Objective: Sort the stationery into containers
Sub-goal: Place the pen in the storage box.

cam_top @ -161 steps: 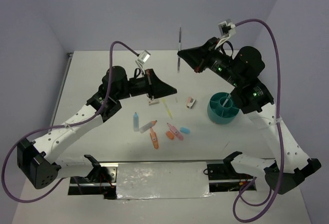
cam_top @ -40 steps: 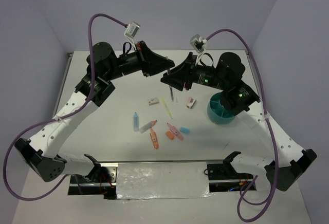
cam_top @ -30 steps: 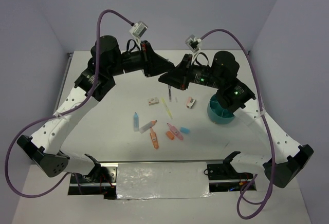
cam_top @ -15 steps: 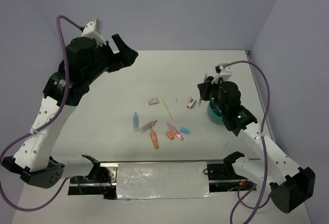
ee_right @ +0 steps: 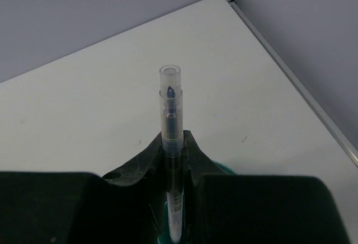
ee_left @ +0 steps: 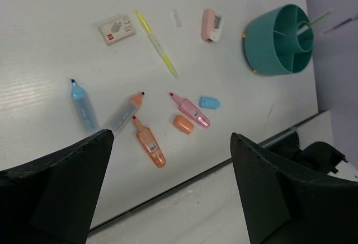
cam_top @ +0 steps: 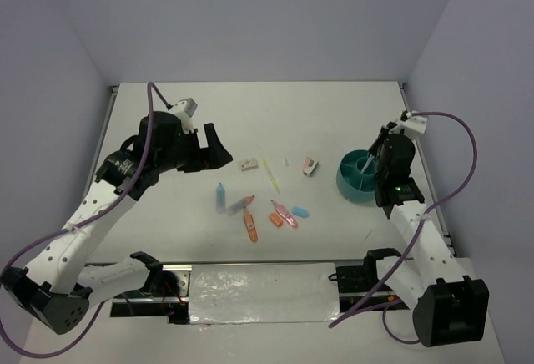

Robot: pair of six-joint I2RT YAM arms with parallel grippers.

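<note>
My right gripper (ee_right: 174, 143) is shut on a clear pen (ee_right: 170, 104) that stands upright between its fingers. It hovers over the teal cup (cam_top: 350, 189), and a sliver of that cup (ee_right: 224, 169) shows behind the fingers. My left gripper (cam_top: 219, 149) is open and holds nothing, left of the loose stationery. Lying on the table are a yellow pen (ee_left: 156, 43), a white eraser (ee_left: 117, 29), a pink-white clip (ee_left: 211, 24), a light blue tube (ee_left: 82, 107), an orange highlighter (ee_left: 148, 142) and a pink highlighter (ee_left: 190, 110).
A grey highlighter (ee_left: 124, 112), an orange cap (ee_left: 183, 123) and a small blue cap (ee_left: 210, 102) lie among the rest. Pens (ee_left: 313, 21) stick out of the divided cup (ee_left: 274, 42). The table's near edge has a metal strip (cam_top: 263, 285).
A second ago both grippers met high over the table at the pen. The left gripper has opened and swung down to the left. The right has carried the pen over the cup.
</note>
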